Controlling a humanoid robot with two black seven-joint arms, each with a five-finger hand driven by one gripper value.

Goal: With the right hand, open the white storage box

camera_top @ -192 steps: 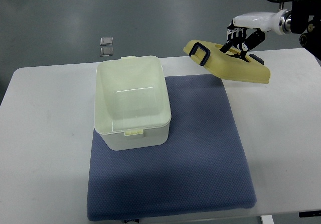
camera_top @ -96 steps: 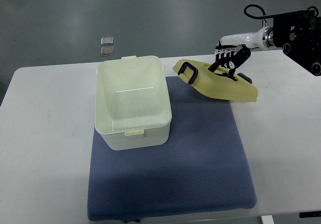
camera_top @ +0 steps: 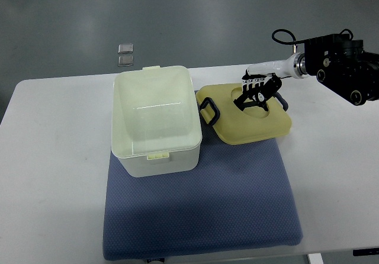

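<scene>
The white storage box (camera_top: 156, 119) stands open and empty on the left part of the blue mat (camera_top: 201, 199). Its pale yellow lid (camera_top: 244, 113), with black latches at both ends, lies almost flat on the mat just right of the box. My right hand (camera_top: 254, 93) reaches in from the right edge and its black fingers (camera_top: 246, 100) are curled on the lid's top handle recess. The left arm does not show.
The mat lies on a white table (camera_top: 53, 157). Two small grey squares (camera_top: 125, 54) sit on the floor beyond the table's far edge. My right forearm (camera_top: 340, 68) hangs over the table's far right corner.
The right hand has carried the lid down and to the left, from tilted in the air at the far right to lying nearly flat on the mat beside the box.
</scene>
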